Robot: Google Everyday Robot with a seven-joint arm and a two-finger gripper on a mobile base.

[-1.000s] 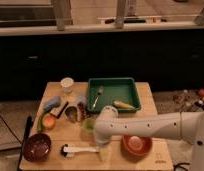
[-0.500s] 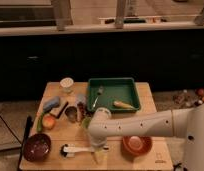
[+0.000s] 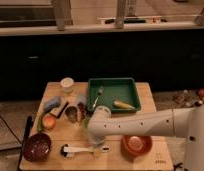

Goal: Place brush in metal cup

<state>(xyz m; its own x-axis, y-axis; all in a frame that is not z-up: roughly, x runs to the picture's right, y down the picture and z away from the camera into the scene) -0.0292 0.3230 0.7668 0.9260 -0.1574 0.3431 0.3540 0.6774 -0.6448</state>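
Note:
The brush [image 3: 83, 149] lies flat near the front edge of the wooden table, with its black bristle head [image 3: 67, 149] pointing left and its white handle pointing right. My gripper [image 3: 98, 145] hangs down from the white arm [image 3: 140, 126] right over the handle's right end. The metal cup [image 3: 72, 114] stands upright behind the brush, left of the arm's wrist, and nothing is in it that I can see.
A green tray [image 3: 132, 88] at the back holds a fork [image 3: 99, 93] and a yellow item [image 3: 124, 104]. A white cup [image 3: 67, 84] stands back left. A dark red bowl [image 3: 36, 147] sits front left and an orange bowl [image 3: 137, 145] front right. A blue object [image 3: 51, 104] and a fruit [image 3: 49, 121] lie at the left.
The arm has barely moved, keeping the gripper over the right end of the brush handle. The brush and cup have not moved.

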